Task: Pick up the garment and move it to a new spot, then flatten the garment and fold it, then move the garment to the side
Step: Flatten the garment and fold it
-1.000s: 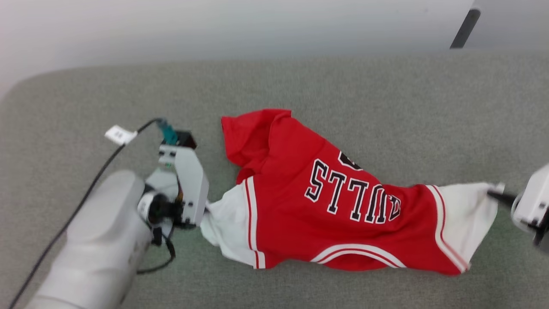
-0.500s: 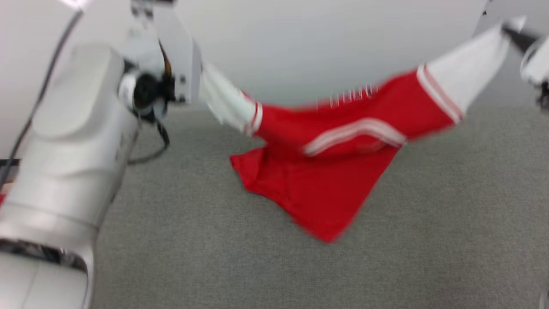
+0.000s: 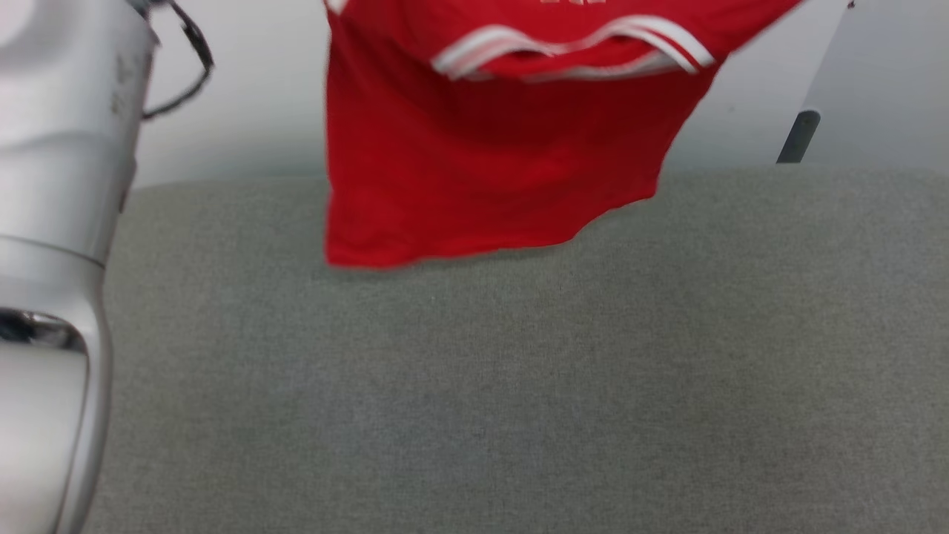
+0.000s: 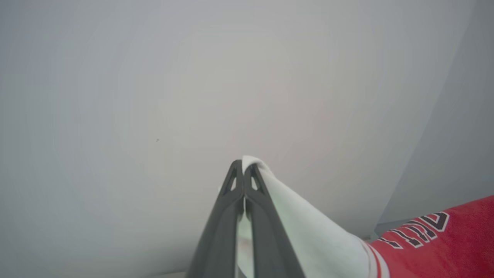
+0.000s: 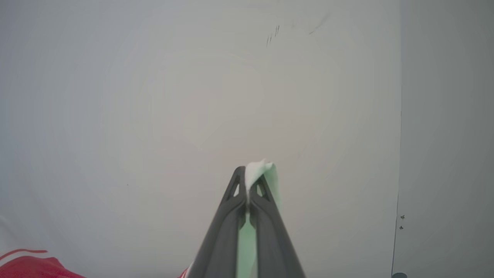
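I am holding the garment (image 3: pixel 489 148) above the counter (image 3: pixel 474 386) with left tool (image 4: pixel 244 170) and right tool (image 5: pixel 249 175) each clenched on a thin pinch of its cloth, which could slip and drop it crumpled.

Head view facing forward and down over the grey surface (image 3: pixel 474 386), left wrist view tight along the left claw (image 4: pixel 244 166) toward a pale wall (image 4: pixel 115 96), right wrist view likewise along the right claw (image 5: pixel 250 173), all sharing the garment (image 3: pixel 489 148), lower right of the left claw, lower left of the right claw.
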Controlling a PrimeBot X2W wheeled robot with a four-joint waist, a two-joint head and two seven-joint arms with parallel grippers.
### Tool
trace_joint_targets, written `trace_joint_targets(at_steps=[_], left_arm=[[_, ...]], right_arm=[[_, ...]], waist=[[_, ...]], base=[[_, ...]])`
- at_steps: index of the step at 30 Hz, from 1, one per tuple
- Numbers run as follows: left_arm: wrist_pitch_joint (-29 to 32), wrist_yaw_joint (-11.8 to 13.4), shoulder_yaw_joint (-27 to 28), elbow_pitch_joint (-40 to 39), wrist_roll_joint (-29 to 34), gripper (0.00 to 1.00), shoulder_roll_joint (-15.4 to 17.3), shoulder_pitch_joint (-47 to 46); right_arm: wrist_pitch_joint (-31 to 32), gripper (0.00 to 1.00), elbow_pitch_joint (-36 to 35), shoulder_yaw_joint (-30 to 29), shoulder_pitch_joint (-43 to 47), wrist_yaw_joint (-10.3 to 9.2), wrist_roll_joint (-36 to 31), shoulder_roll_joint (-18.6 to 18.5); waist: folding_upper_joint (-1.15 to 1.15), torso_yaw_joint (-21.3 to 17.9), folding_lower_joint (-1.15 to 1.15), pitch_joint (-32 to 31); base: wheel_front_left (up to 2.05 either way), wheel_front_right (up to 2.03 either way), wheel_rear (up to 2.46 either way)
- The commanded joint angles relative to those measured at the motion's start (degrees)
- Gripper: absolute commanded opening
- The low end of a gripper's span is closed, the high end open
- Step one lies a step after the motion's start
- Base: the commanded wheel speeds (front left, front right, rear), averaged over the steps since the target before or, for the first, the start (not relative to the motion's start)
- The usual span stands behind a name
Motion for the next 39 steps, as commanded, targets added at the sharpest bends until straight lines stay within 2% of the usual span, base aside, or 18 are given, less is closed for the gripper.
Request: trace_joint_targets(at_steps=[1, 5, 10, 17, 20, 24, 29, 34, 39], left_arm=[[-1.8, 0.5, 0.6, 1.0, 0.1, 0.00, 0.0, -1.5], [-5.2, -0.1, 1.2, 3.5, -0.4, 0.00, -0.7, -3.9], [-11.1, -1.4, 0.6, 4.1, 1.3, 0.00, 0.0, -8.6], [-22.4, -0.5, 0.9, 5.2, 3.2, 0.00, 0.3, -17.8], [-26.6, 0.1, 1.4, 5.6, 3.4, 0.00, -0.3, -22.0], [-31.5, -0.4, 2.0, 6.2, 3.5, 0.00, -0.6, -27.0], [-34.4, -1.8, 3.7, 5.9, 2.7, 0.00, -1.0, -30.2], [-34.9, -1.6, 5.8, 3.5, 3.6, 0.00, -0.7, -27.6], [-34.9, -2.4, 6.5, 3.1, 5.2, 0.00, -2.3, -22.1]], right_arm=[[-1.3, 0.00, 1.7, 0.7, -1.6, 0.02, 0.6, 0.1], [-4.4, 0.00, 5.6, 2.5, -5.2, 0.02, 1.5, -0.6], [-10.9, 0.00, 7.2, 5.0, -10.3, 0.02, 1.1, -2.0], [-26.3, 0.00, 9.0, 9.4, -18.4, 0.02, -3.8, -4.5], [-29.7, 0.00, 10.1, 10.2, -22.6, 0.01, -6.9, -5.9], [-30.8, 0.00, 8.7, 10.1, -27.1, 0.01, -11.4, -7.8], [-30.8, 0.00, 1.1, 6.3, -27.4, 0.01, -17.3, -8.7], [-30.9, 0.00, -0.3, 2.8, -24.3, -0.01, -20.3, -6.0], [-30.9, 0.00, 1.9, 3.3, -21.2, -0.01, -19.9, -3.4]], waist=[[0.00, -0.2, 0.00, 1.6], [0.00, 0.0, 0.00, 4.5], [0.00, 0.1, 0.00, 12.3], [0.00, 0.1, 0.00, 24.2], [0.00, 0.6, 0.00, 29.2], [0.00, 1.9, 0.00, 36.3], [0.00, 3.8, 0.00, 44.8], [0.00, 5.1, 0.00, 48.9], [0.00, 6.3, 0.00, 49.2]], base=[[0.00, 0.00, 0.00], [0.00, 0.00, 0.00], [0.00, 0.00, 0.00], [0.00, 0.00, 0.00], [0.00, 0.00, 0.00], [0.00, 0.00, 0.00], [0.00, 0.00, 0.00], [0.00, 0.00, 0.00], [0.00, 0.00, 0.00]])
